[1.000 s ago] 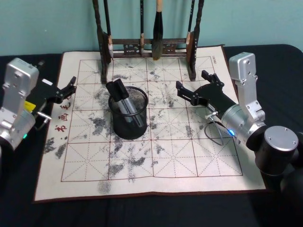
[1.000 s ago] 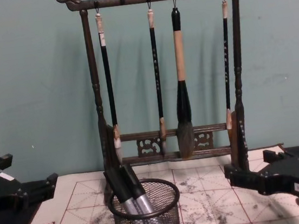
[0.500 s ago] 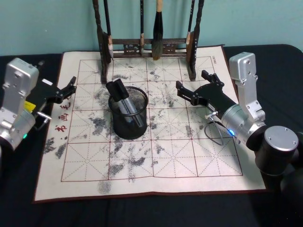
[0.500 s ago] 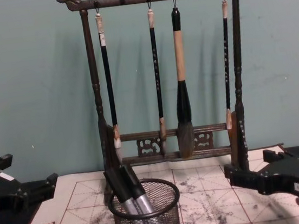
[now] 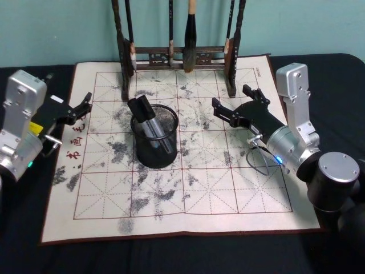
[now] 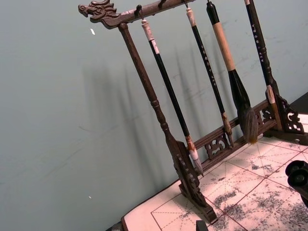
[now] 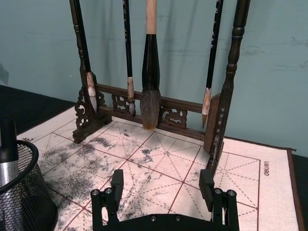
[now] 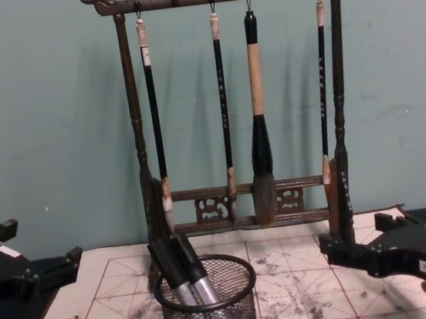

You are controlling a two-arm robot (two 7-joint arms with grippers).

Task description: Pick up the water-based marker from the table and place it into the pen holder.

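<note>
The black mesh pen holder stands on the white gridded cloth, left of centre. Two markers with black caps and silver bodies lean inside it, also visible as markers in the pen holder in the chest view. My right gripper hovers open over the cloth to the right of the holder, nothing between its fingers. At the cloth's left edge my left gripper is open and holds nothing. The pen holder sits ahead and to one side of the right gripper.
A tall dark wooden brush rack with several hanging brushes stands along the cloth's far edge. The dark table borders the cloth on the left, right and near sides. A teal wall lies behind the rack.
</note>
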